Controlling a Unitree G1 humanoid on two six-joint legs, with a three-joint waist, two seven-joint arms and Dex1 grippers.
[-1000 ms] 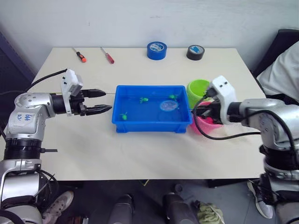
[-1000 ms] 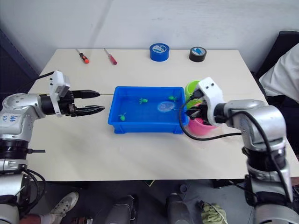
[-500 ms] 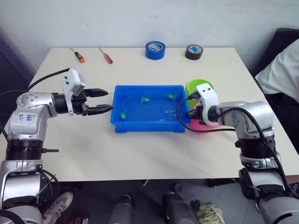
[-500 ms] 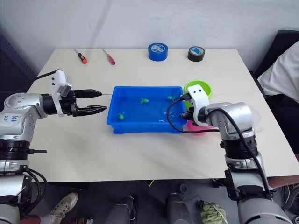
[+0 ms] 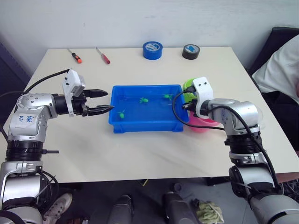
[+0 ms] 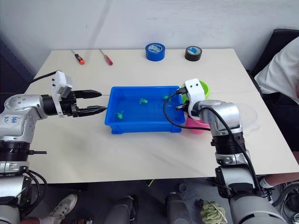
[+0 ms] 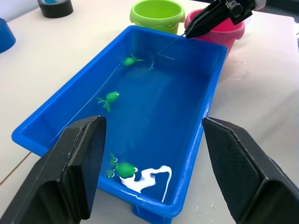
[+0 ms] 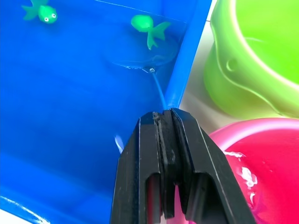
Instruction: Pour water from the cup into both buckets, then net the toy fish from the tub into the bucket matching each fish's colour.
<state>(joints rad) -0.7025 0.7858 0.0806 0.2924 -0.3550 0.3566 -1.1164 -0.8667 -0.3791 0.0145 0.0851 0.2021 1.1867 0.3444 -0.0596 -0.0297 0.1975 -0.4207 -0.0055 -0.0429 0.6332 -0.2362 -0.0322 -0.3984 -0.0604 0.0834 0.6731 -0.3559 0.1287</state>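
Tub (image 5: 147,122): glossy smooth blue plastic, wet sheen. Green bucket (image 8: 254,56) and pink bucket (image 8: 259,158): shiny moulded plastic. Left gripper's fingers (image 7: 79,172): matt, finely textured black. Table (image 5: 140,154): matt, smooth.

The blue tub (image 5: 145,108) sits flat on the bench with water inside. Three little green fish (image 7: 111,99) lie in it. The net (image 8: 142,55) is dipped in the water under one green fish (image 8: 149,24). The green bucket (image 7: 158,14) and pink bucket (image 7: 223,31) stand upright just beside the tub's end.
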